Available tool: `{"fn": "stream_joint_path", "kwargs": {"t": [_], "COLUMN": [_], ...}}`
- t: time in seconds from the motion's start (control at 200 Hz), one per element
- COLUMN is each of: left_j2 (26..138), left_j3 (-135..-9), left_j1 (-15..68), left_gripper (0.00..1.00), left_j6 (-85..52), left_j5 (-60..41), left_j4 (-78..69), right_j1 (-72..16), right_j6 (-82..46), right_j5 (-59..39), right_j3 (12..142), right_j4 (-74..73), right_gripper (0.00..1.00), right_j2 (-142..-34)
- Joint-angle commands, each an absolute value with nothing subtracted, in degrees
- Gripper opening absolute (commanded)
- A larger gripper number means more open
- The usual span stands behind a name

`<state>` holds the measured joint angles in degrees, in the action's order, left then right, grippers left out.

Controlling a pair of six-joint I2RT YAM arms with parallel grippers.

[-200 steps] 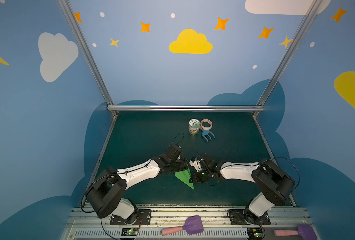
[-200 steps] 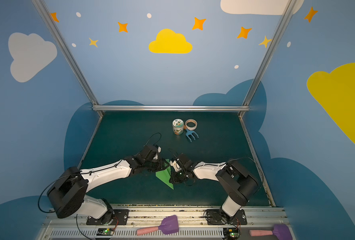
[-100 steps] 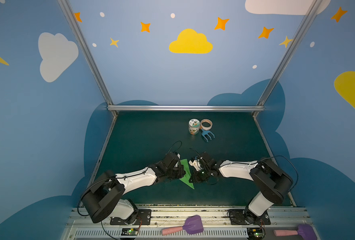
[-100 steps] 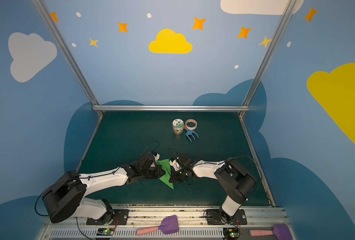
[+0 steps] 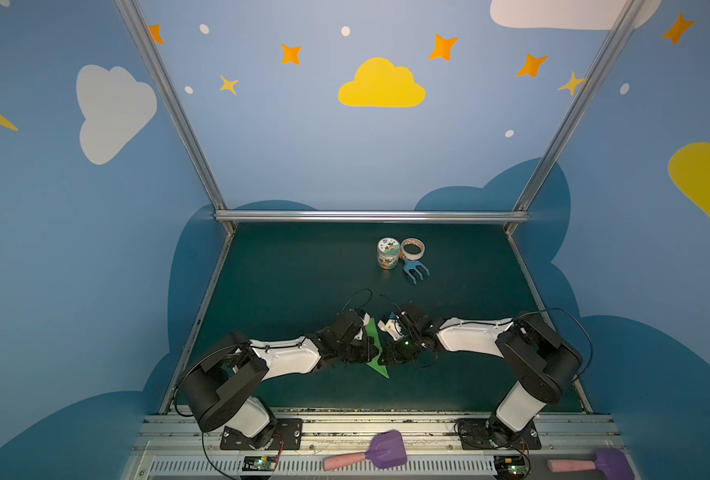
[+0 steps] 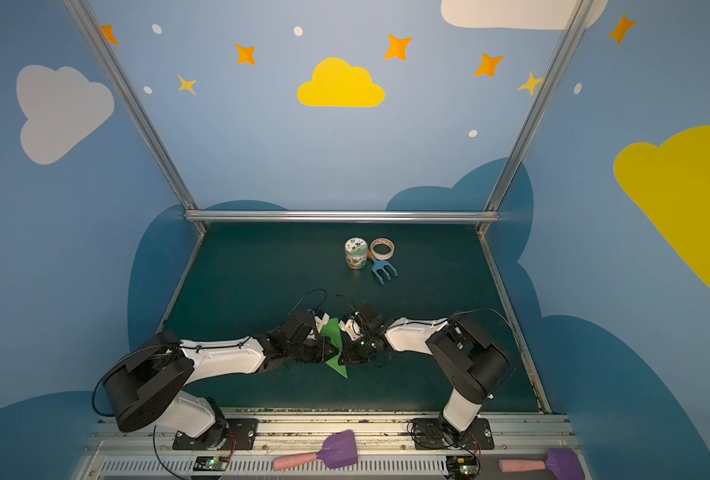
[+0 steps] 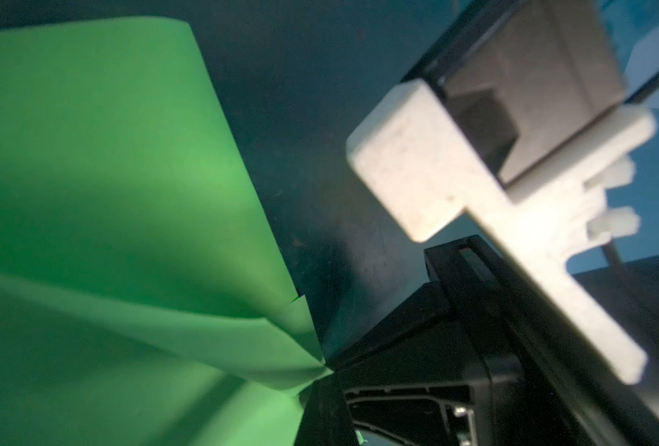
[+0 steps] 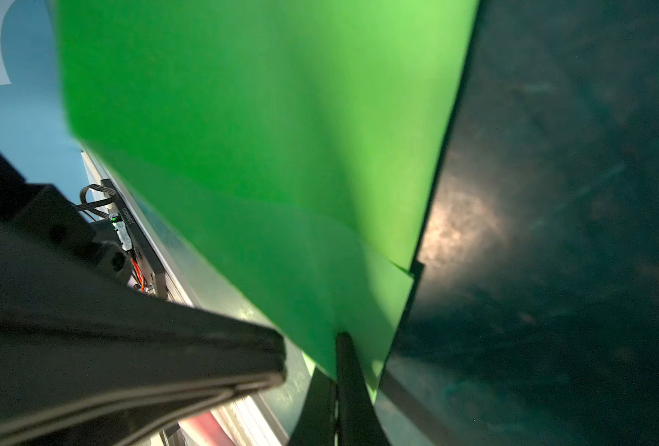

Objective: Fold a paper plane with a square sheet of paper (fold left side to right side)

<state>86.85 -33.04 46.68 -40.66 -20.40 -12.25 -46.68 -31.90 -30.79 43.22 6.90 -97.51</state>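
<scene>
- While both claws sit clenched, the paper plane (image 5: 376, 361) hangs pinched between them near the front middle of the table (image 5: 303, 270). It is a narrow green dart with its point toward the rail.
- Left claw (image 5: 366, 353): clamped on the paper. In the left wrist view the green layers (image 7: 108, 193) gather to a pinch right at the jaw tips.
- Right claw (image 5: 388, 353): clamped too. In the right wrist view a dark finger (image 8: 345, 367) bites the lower edge of the sheet (image 8: 262, 135).
- Handling, my read: almost weightless, thin and floppy. The flaps bow and billow in the wrist views rather than lying flat. It is smooth, so it could slide under a light pinch, and it tears or takes stray creases if the two claws pull against each other.
- Where I would hold: on the stacked layers near a crease, where it is stiffest. A single loose flap would only bend.
- Containers: one small printed jar (image 5: 388, 253) stands upright at the back of the table with its lid on, so I cannot tell the contents.
- A tape roll (image 5: 412, 248) sits just beside the jar, with a blue toy rake (image 5: 415, 270) in front of the roll. All three are well apart from the paper.
</scene>
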Motion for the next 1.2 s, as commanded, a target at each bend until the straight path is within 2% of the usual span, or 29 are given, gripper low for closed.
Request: {"fn": "stream_joint_path", "kwargs": {"t": [0.0,1.196], "left_j2": [87.4,92.2], "left_j3": [-33.1,-34.0], "left_j1": [46.8,46.2], "left_gripper": [0.04,0.04], "left_j6": [-39.2,-39.5], "left_j5": [-19.4,-13.7], "left_j4": [-13.2,-15.7], "right_j1": [-48.2,-47.7], "right_j6": [-31.1,-29.6], "right_j5": [-26.4,-27.3], "right_j3": [39.8,40.1], "right_j4": [14.1,14.8], "right_gripper": [0.0,0.0], "right_j2": [-102.7,-103.3]}}
